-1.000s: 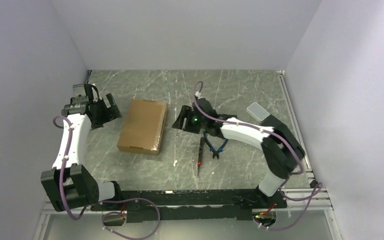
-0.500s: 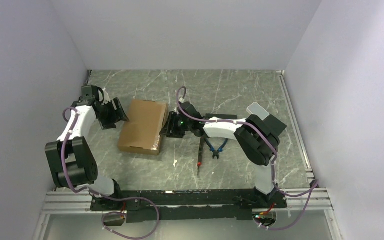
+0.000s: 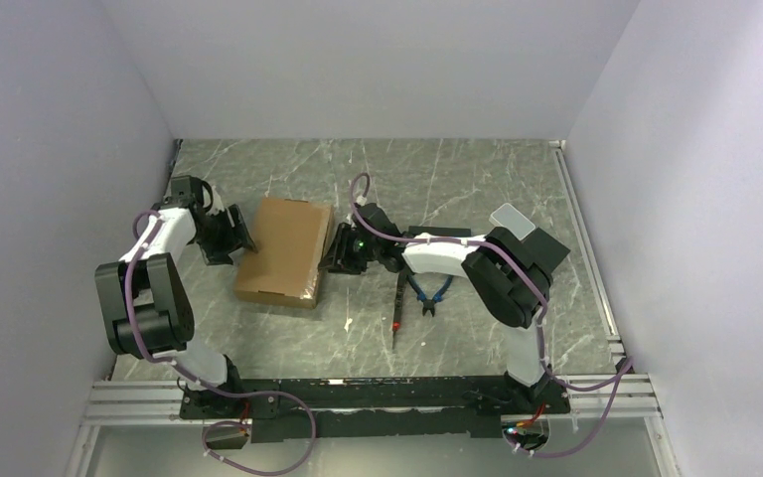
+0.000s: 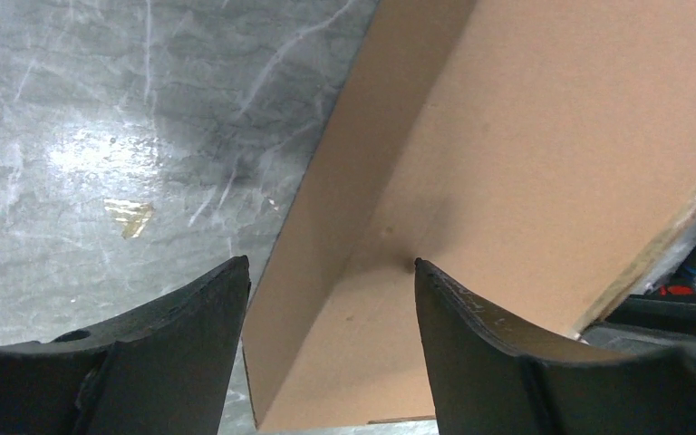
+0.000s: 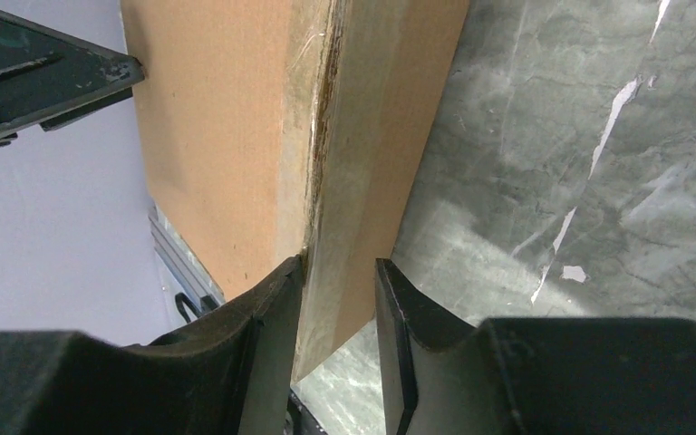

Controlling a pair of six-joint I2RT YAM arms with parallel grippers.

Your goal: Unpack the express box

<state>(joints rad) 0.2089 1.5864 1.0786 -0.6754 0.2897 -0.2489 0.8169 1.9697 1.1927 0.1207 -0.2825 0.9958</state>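
Marble tabletop, express box at nine o'clock: both arms had just closed in. The left gripper straddled its nine o'clock edge, jaws apart, while the right gripper had a fingertip against the top edge of the three o'clock wall. Opening looked next.

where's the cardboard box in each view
Top external: box left of centre.
Left wrist: box fills the right half.
Right wrist: box runs from upper left to bottom centre.
Shared landmark: the grey marbled table, beside the box in every view.
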